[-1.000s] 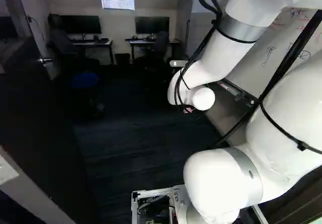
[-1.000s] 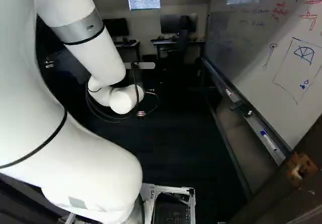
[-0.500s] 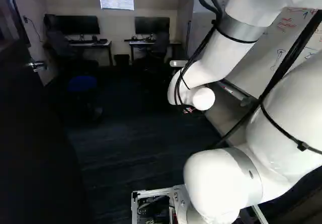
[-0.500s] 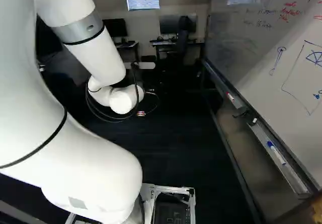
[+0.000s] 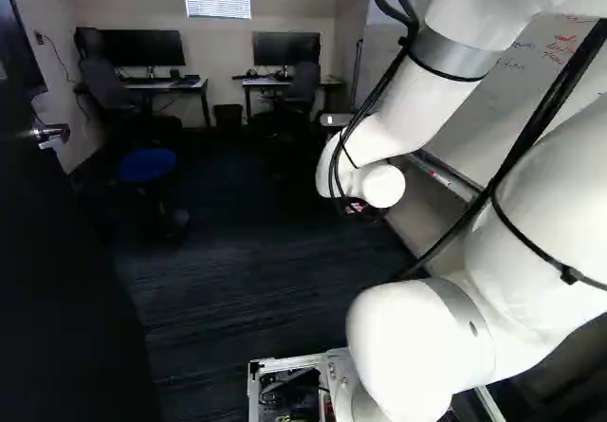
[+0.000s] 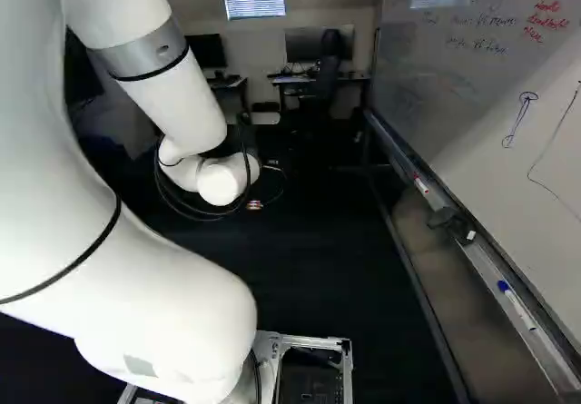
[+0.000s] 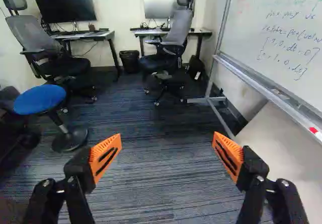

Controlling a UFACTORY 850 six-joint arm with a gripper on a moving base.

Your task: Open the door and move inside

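Note:
The dark door [image 5: 57,280] stands swung open along the left of the left base view, its silver lever handle [image 5: 49,136] on the side facing the room. The gripper is hidden behind the arm's white wrist in both base views. Seen from the wrist, the gripper [image 7: 166,153] has its orange pads wide apart, only carpet visible between them, and touches nothing. The door does not touch the arm.
A blue stool [image 7: 40,99] stands ahead on the left. Desks with monitors and two office chairs [image 7: 168,45] line the far wall, a bin [image 7: 130,61] between them. A whiteboard [image 6: 490,86] with a marker tray [image 6: 481,259] runs along the right side.
The base has driven forward into the room; the door handle, stool and whiteboard slide outward and nearer, and the door frame has left the views. The arm keeps its pose.

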